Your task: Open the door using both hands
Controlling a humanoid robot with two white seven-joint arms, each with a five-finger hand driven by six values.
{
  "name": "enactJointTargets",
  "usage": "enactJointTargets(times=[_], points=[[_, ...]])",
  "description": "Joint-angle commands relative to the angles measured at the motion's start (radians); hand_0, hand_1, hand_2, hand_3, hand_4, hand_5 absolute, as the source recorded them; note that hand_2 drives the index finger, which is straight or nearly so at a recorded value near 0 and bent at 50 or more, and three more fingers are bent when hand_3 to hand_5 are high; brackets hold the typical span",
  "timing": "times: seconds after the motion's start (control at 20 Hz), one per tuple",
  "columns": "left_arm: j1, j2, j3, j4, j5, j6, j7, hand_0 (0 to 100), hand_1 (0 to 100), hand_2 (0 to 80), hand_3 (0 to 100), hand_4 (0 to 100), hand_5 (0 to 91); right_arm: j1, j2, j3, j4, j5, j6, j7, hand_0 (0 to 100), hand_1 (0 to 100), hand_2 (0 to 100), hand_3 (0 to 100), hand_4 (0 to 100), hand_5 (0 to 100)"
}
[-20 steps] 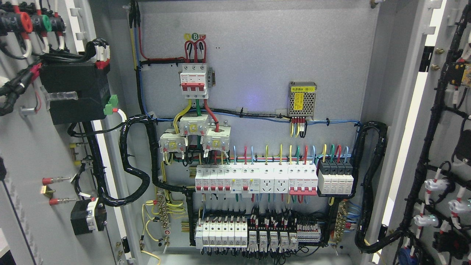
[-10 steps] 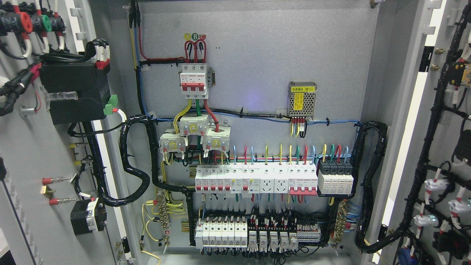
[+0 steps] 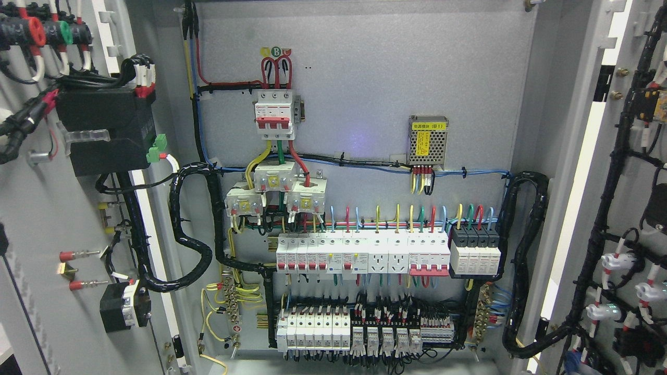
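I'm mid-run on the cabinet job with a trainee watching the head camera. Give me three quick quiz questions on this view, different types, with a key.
1. True or false: both grey metal cabinet doors, the left door and the right door, stand swung open, exposing the wiring inside.
2. Multiple choice: the small perforated metal power supply with a yellow label sits where, relative to the white three-pole breaker with a red bar?
A. To its right and slightly lower
B. Directly below it
C. To its left
3. Fill in: the number of robot hands visible in this view is ____.

Key: 1 true; 2 A; 3 zero.
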Motion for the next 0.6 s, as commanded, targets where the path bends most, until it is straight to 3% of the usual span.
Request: enactJointTargets(times=[0.0,0.25,0.55], points=[[0.026,-0.011,0.081,-0.015,0.017,-0.343,0.002,0,0,0.0,0,0,0.0,0.002,-0.023,-0.055,0.002,-0.015,0.002,0.0,38,0,0,0,0,0],[0.056,0.004,0.117,-0.015,0.07,-0.421,0.002,0,0,0.0,0,0,0.0,0.013,-0.018,-0.073,0.005,-0.049,0.022,0.0,38,0,0,0,0,0],[0.07,0.052,0.169,-0.012,0.152,-0.435,0.002,0,0,0.0,0,0,0.0,0.044,-0.015,-0.113,0.014,-0.052,0.024,0.0,38,0,0,0,0,0]])
